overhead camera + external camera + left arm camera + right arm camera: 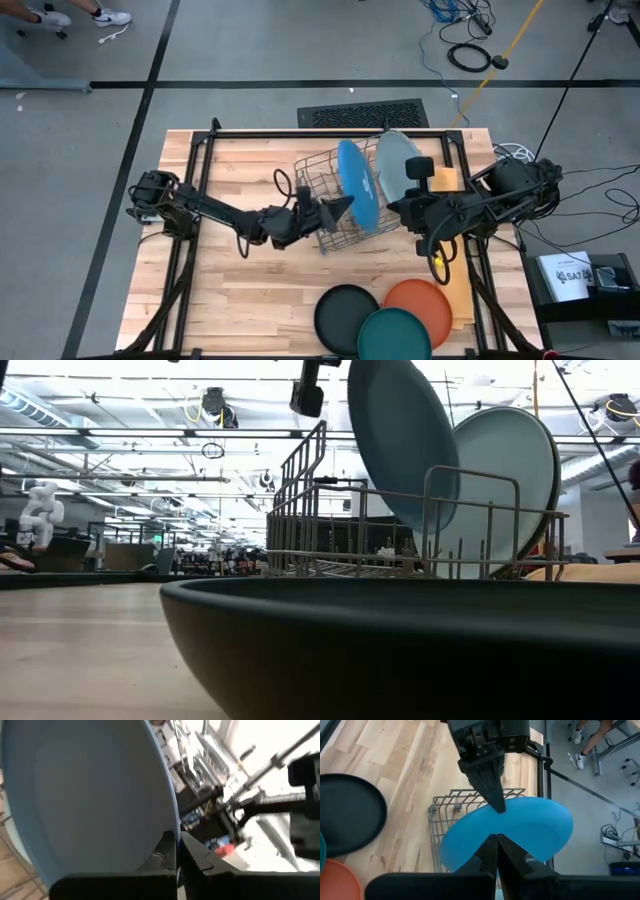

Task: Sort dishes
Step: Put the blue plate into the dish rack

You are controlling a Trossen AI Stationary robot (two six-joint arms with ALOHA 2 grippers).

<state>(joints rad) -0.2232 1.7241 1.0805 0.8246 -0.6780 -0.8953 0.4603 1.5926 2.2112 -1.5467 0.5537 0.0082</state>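
A medium blue plate (358,185) stands tilted in the wire rack (322,195), its top leaning toward the table's left. My left gripper (343,207) is shut at that top rim, coming from the left. My right gripper (497,839) is shut and hovers just above the plate's upturned face (530,827), from the right. A pale blue-grey plate (398,162) leans in the rack's right end behind it. A black plate (345,318), a dark teal plate (395,335) and an orange plate (420,300) lie flat near the front edge. My left gripper has the tips of its fingers shut on the blue plate's upper rim (172,822), coming about level from the table's left. The plate lies with its rim between the fingers. It leans tilted, its lower part down inside the rack. My right gripper's shut tips stand over the plate's face; I cannot tell whether they touch it.
The rack's wire walls (300,510) rise around the plates. A dark plate's rim (400,640) fills the low view's foreground. An orange-tan cloth lies under the right arm. Bare wood lies at the table's front left (240,300).
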